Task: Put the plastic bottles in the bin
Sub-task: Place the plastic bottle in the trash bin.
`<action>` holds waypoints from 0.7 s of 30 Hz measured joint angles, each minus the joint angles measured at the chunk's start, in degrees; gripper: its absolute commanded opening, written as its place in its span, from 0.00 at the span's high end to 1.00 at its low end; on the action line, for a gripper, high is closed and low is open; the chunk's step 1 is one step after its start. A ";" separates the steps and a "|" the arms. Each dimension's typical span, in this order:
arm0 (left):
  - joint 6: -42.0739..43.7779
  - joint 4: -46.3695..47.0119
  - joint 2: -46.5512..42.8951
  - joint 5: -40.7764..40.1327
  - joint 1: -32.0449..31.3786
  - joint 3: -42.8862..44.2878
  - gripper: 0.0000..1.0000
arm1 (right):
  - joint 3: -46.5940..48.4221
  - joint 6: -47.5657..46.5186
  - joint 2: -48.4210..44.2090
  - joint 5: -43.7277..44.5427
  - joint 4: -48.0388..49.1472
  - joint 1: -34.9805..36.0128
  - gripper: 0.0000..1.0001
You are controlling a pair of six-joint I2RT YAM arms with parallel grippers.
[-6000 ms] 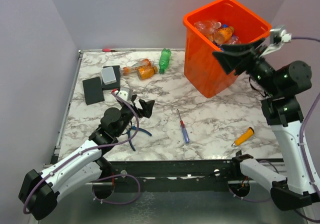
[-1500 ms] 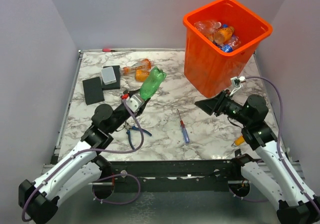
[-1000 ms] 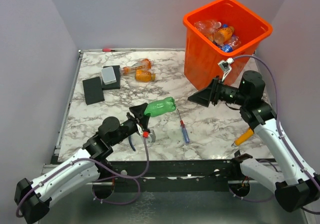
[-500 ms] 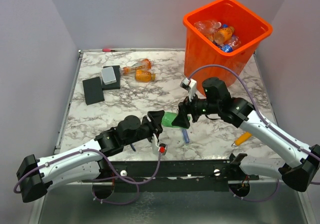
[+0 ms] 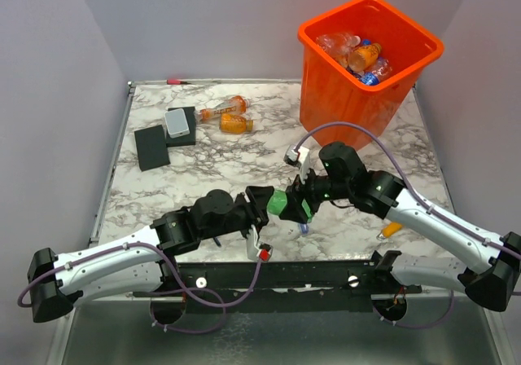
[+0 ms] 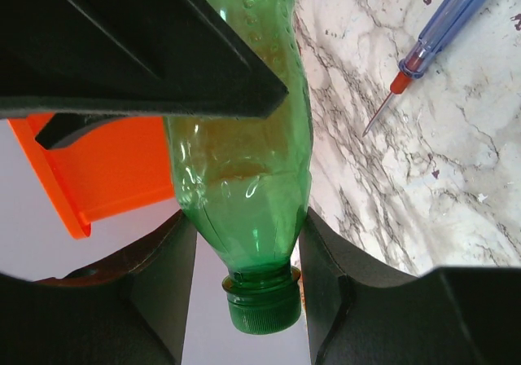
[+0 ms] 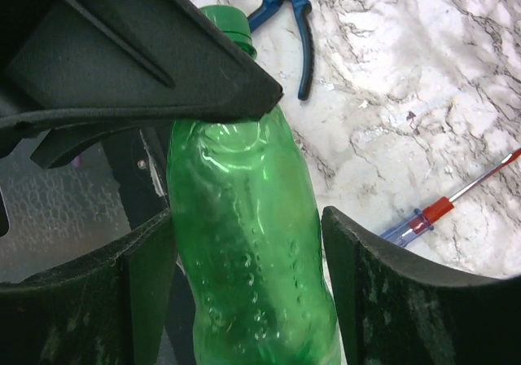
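Two grippers meet on one green bottle [image 6: 244, 161], which is in the air above the marble table [image 5: 203, 165]. It sits in front of the bin [image 5: 330, 116], slightly to its left and well apart from it.

Left gripper [image 6: 244, 296]: fingers [image 6: 159, 300] clamped on the bottle's shoulder, just beside the green cap [image 6: 260, 310]. The bottle is carried clear of the table.

Right gripper [image 7: 248, 300]: fingers [image 7: 383, 300] straddle the bottle's body from the opposite end. One finger appears to touch the plastic; at the other a sliver of gap may remain. Cannot tell whether it grips.

Bin: upright, with a heap of clear and orange bottles [image 5: 358, 55] inside.

Left of the bin, on the table: a clear bottle [image 5: 224, 106] and an orange bottle [image 5: 237, 124], both lying down, just beside each other.

Blue-and-red screwdriver [image 6: 444, 27]: flat on the table below the green bottle.

Blue-handled pliers [image 7: 295, 10]: flat on the table, farther from the bin than the green bottle.
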 measured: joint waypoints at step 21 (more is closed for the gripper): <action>-20.26 12.74 -3.78 -5.70 -1.36 -1.11 0.01 | -4.57 7.52 -10.75 12.87 10.38 2.62 0.70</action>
